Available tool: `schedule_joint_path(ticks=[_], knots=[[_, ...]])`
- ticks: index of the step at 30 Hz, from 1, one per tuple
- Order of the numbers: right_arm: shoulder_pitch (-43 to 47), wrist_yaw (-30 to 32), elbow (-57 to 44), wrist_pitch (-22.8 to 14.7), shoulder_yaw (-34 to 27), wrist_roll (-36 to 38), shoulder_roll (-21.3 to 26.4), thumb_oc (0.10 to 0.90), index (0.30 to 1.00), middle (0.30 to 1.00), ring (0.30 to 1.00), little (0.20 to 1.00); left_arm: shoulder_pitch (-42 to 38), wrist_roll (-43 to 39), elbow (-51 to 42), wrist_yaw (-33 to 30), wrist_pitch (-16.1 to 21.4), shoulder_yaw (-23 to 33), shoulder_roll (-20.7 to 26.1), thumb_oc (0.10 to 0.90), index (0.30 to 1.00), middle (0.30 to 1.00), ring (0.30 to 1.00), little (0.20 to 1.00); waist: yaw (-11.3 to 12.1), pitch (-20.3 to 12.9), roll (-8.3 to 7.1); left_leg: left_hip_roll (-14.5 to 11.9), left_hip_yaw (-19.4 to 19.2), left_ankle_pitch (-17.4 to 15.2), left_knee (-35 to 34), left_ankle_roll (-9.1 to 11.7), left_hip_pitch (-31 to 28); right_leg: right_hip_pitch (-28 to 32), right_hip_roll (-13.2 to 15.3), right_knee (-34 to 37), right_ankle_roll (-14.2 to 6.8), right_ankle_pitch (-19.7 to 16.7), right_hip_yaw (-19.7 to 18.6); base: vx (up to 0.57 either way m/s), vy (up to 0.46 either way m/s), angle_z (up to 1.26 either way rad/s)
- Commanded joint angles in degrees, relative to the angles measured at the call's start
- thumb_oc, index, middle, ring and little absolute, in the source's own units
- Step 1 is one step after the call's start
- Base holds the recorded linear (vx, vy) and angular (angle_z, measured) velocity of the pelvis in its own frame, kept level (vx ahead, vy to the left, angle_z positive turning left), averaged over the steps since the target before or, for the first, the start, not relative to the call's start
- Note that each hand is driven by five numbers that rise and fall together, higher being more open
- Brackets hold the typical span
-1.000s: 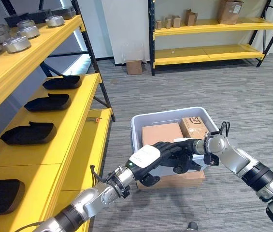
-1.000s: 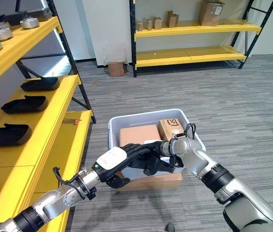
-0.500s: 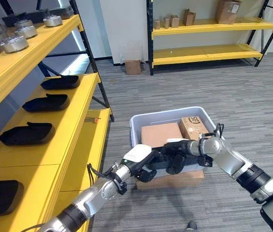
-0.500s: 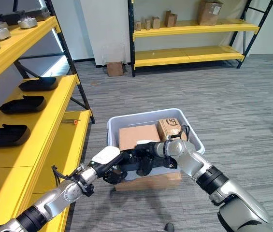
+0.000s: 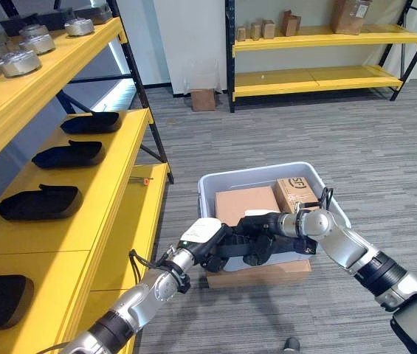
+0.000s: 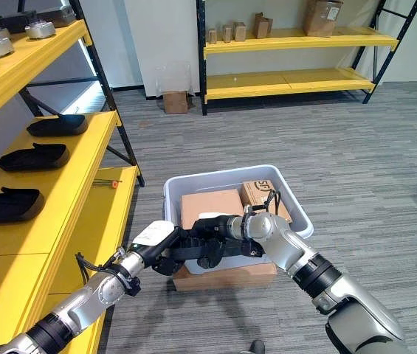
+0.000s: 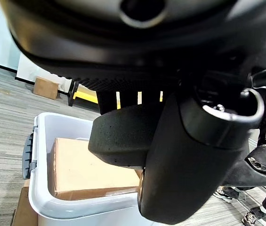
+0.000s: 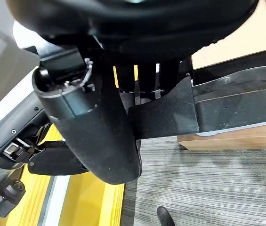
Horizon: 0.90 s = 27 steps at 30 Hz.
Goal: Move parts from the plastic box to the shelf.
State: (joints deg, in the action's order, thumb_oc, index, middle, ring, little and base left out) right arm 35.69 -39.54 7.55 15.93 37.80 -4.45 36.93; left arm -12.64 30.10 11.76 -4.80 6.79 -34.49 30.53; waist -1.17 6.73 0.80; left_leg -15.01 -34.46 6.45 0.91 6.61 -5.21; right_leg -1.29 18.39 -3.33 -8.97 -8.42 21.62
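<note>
Black part [image 5: 232, 242]: long, dark moulded piece, held level at the near left corner of the plastic box [image 5: 215, 186], its length crossing the box's front rim. Both hands are on it.

Left hand [image 5: 207, 245]: white-backed, at the part's left end, just outside the box's near left corner. Fingers curled round the part from above, thumb under it.

Right hand [image 5: 261, 237]: partway along the part, over the box's front edge. In the right wrist view the fingers [image 8: 148, 77] reach down behind the black piece and the thumb [image 8: 92, 122] lies across its front; it appears to be gripping, though the fingertips are hidden.

Plastic box: pale grey, on the carpet, resting on a low cardboard carton [image 5: 261, 275]. Contents: one large plain cardboard carton [image 5: 245, 203], one smaller printed carton [image 5: 294, 193] beside it on the right.

Shelf [image 5: 112, 158]: yellow, at the robot's left. Middle level carries a row of black parts [image 5: 69, 154] like the held one; upper level holds round metal parts [image 5: 18, 63].
</note>
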Motion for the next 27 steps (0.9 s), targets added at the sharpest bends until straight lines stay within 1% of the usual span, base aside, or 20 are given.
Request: schedule_joint_path(ticks=[1, 3, 4, 5, 6, 7, 8, 10, 11, 14, 17, 18, 19, 20, 21, 22, 23, 27], knots=[[8.4, -1.1, -9.8, -6.0, -5.7, 4.5, -3.3, 0.400, 0.300, 0.300, 0.300, 0.300, -8.1, 2.0, 4.6, -2.6, -3.5, 5.6, 4.6, 0.400, 0.300, 0.300, 0.300, 0.300, 0.9, 0.1, -3.13, -3.1, 3.0, -9.8, 7.2, 1.2, -2.8, 4.0, 1.0, -0.3, -2.2, 6.5, -0.5, 0.00, 0.000, 0.00], [8.4, -1.0, -9.8, -6.1, -5.4, 4.8, -3.3, 0.400, 0.300, 0.300, 0.300, 0.300, -8.4, 1.3, 4.6, -2.6, -3.6, 5.4, 4.7, 0.400, 0.300, 0.300, 0.300, 0.300, 0.8, 0.1, -3.08, -3.2, 3.0, -9.9, 7.4, 1.1, -2.8, 4.0, 1.0, -0.3, -2.1, 6.5, -0.6, 0.00, 0.000, 0.00], [8.5, -0.9, -9.7, -6.0, -5.3, 4.6, -3.4, 0.622, 0.610, 0.610, 0.610, 0.610, -8.6, 1.4, 4.5, -2.5, -3.8, 5.2, 4.7, 0.400, 0.300, 0.300, 0.300, 0.300, 0.7, 0.1, -3.07, -3.2, 2.9, -9.8, 7.4, 1.1, -2.8, 4.0, 1.0, -0.3, -2.1, 6.5, -0.7, 0.00, 0.000, 0.00], [8.6, -2.0, -9.7, -5.9, -5.4, 4.7, -3.5, 0.747, 0.786, 0.786, 0.786, 0.786, -8.7, 1.5, 4.4, -2.4, -4.0, 5.2, 4.6, 0.400, 0.300, 0.300, 0.300, 0.300, 0.7, 0.0, -3.05, -3.2, 2.9, -9.8, 7.4, 1.1, -2.8, 4.0, 0.9, -0.3, -2.1, 6.6, -0.7, 0.00, 0.000, 0.00], [8.7, -2.9, -9.8, -5.7, -5.4, 4.9, -3.6, 0.900, 1.000, 1.000, 1.000, 1.000, -8.7, 1.4, 4.4, -2.5, -4.0, 5.2, 4.6, 0.400, 0.300, 0.300, 0.300, 0.300, 0.6, 0.0, -3.07, -3.1, 2.9, -9.8, 7.3, 1.1, -2.9, 4.0, 0.9, -0.3, -2.1, 6.6, -0.7, 0.00, 0.000, 0.00], [8.8, -3.5, -9.8, -5.6, -5.2, 5.1, -3.7, 0.900, 1.000, 1.000, 1.000, 1.000, -8.8, 1.2, 4.5, -2.6, -3.9, 5.1, 4.6, 0.400, 0.300, 0.300, 0.300, 0.300, 0.6, 0.0, -3.07, -3.1, 2.9, -9.8, 7.2, 1.1, -2.9, 4.0, 0.9, -0.3, -2.1, 6.6, -0.8, 0.00, 0.000, 0.00], [8.9, -5.0, -10.2, -4.3, -4.9, 5.3, -3.5, 0.900, 1.000, 1.000, 1.000, 1.000, -8.9, 1.1, 4.7, -2.6, -4.0, 5.2, 4.5, 0.400, 0.300, 0.300, 0.300, 0.300, 0.7, 0.1, -3.05, -3.1, 2.9, -9.8, 7.3, 1.1, -2.9, 4.0, 0.9, -0.3, -2.0, 6.5, -0.7, 0.00, 0.000, 0.00], [8.2, -5.2, -10.6, -3.8, -4.9, 4.3, -3.2, 0.900, 1.000, 1.000, 1.000, 1.000, -8.8, 0.9, 4.6, -2.4, -3.7, 5.4, 4.6, 0.400, 0.300, 0.300, 0.300, 0.300, 0.7, 0.0, -3.07, -3.1, 3.0, -9.7, 7.1, 1.1, -2.9, 4.0, 1.0, -0.3, -2.1, 6.5, -0.7, 0.00, 0.000, 0.00], [8.1, -4.1, -10.6, -3.8, -4.8, 4.3, -3.0, 0.900, 1.000, 1.000, 1.000, 1.000, -8.8, 1.0, 4.6, -2.3, -3.5, 5.4, 4.6, 0.400, 0.300, 0.300, 0.300, 0.300, 0.7, 0.0, -3.11, -3.1, 3.0, -9.7, 7.1, 1.1, -2.9, 4.0, 1.0, -0.4, -2.1, 6.5, -0.7, 0.00, 0.000, 0.00], [8.3, -0.6, -10.3, -2.1, -5.1, 6.6, -2.7, 0.900, 1.000, 1.000, 1.000, 1.000, -8.8, 1.1, 4.6, -2.1, -3.7, 5.2, 4.7, 0.400, 0.300, 0.300, 0.300, 0.300, 0.7, -0.1, -3.22, -3.1, 3.0, -9.5, 7.0, 1.1, -3.0, 4.1, 0.9, -0.4, -2.0, 6.5, -0.6, 0.00, 0.000, 0.00], [9.3, 1.8, -9.0, 1.0, -6.4, 9.4, -2.9, 0.900, 1.000, 1.000, 1.000, 1.000, -9.0, 0.8, 4.6, -1.2, -4.4, 4.6, 5.0, 0.400, 0.300, 0.300, 0.300, 0.300, 0.7, -0.2, -3.29, -3.0, 3.2, -9.4, 7.0, 1.0, -3.1, 4.3, 0.9, -0.7, -2.0, 6.7, -0.5, 0.00, 0.000, 0.00], [9.4, 1.8, -8.9, 1.4, -6.5, 9.8, -2.9, 0.900, 1.000, 1.000, 1.000, 1.000, -9.0, 0.7, 4.5, -1.1, -4.4, 4.5, 5.1, 0.400, 0.300, 0.300, 0.300, 0.300, 0.7, -0.2, -3.30, -3.0, 3.2, -9.4, 7.0, 1.0, -3.2, 4.3, 0.9, -0.7, -2.0, 6.7, -0.5, 0.00, 0.000, 0.00], [9.8, 1.9, -8.0, 3.1, -7.3, 11.7, -2.8, 0.900, 1.000, 1.000, 1.000, 1.000, -9.0, 0.4, 4.5, -0.7, -4.6, 4.4, 5.1, 0.400, 0.300, 0.300, 0.300, 0.300, 0.9, -0.2, -3.35, -2.8, 3.4, -9.4, 7.0, 0.9, -3.2, 4.4, 0.9, -0.9, -2.0, 6.8, -0.5, 0.01, 0.009, 0.04], [9.9, 2.1, -7.7, 3.9, -7.7, 12.7, -2.7, 0.900, 1.000, 1.000, 1.000, 1.000, -9.0, 0.3, 4.5, -0.5, -4.6, 4.4, 5.2, 0.400, 0.300, 0.300, 0.300, 0.300, 0.9, -0.2, -3.36, -2.8, 3.5, -9.4, 6.9, 0.9, -3.2, 4.4, 0.9, -0.9, -1.9, 6.8, -0.4, 0.00, 0.012, 0.09], [10.4, 0.9, -5.7, 4.3, -8.9, 14.3, -2.6, 0.900, 1.000, 1.000, 1.000, 1.000, -8.9, 0.1, 4.1, 0.1, -4.2, 4.4, 5.7, 0.400, 0.300, 0.300, 0.300, 0.300, 1.1, -0.2, -3.49, -2.6, 3.7, -9.3, 6.8, 0.9, -3.2, 4.6, 0.8, -0.8, -1.9, 6.8, -0.3, 0.00, 0.008, 0.08], [10.6, 0.7, -5.4, 4.3, -9.1, 14.6, -2.5, 0.900, 1.000, 1.000, 1.000, 1.000, -8.9, 0.1, 4.1, 0.1, -4.2, 4.3, 5.7, 0.400, 0.300, 0.300, 0.300, 0.300, 1.1, -0.2, -3.53, -2.5, 3.7, -9.3, 6.8, 0.8, -3.2, 4.7, 0.8, -0.8, -1.8, 6.8, -0.3, -0.05, -0.005, 0.06], [10.7, 2.9, -4.9, 5.0, -9.3, 16.0, -1.8, 0.900, 1.000, 1.000, 1.000, 1.000, -9.2, 0.2, 3.5, 0.6, -4.5, 4.2, 5.6, 0.400, 0.300, 0.300, 0.300, 0.300, 1.2, -0.1, -3.77, -2.6, 3.1, -8.5, 6.9, 0.3, -2.8, 4.4, 0.9, -0.9, -1.2, 6.3, 0.4, -0.04, -0.008, 0.02], [11.5, 7.2, -2.2, 3.8, -11.1, 17.2, -0.2, 0.900, 1.000, 1.000, 1.000, 1.000, -9.1, -0.5, 2.2, 1.6, -5.3, 4.0, 6.3, 0.400, 0.300, 0.300, 0.300, 0.300, 1.2, -0.3, -3.96, -2.3, 3.4, -8.4, 6.6, 0.2, -2.8, 4.5, 0.7, -0.8, -1.2, 6.3, 0.3, -0.01, -0.002, 0.00]])
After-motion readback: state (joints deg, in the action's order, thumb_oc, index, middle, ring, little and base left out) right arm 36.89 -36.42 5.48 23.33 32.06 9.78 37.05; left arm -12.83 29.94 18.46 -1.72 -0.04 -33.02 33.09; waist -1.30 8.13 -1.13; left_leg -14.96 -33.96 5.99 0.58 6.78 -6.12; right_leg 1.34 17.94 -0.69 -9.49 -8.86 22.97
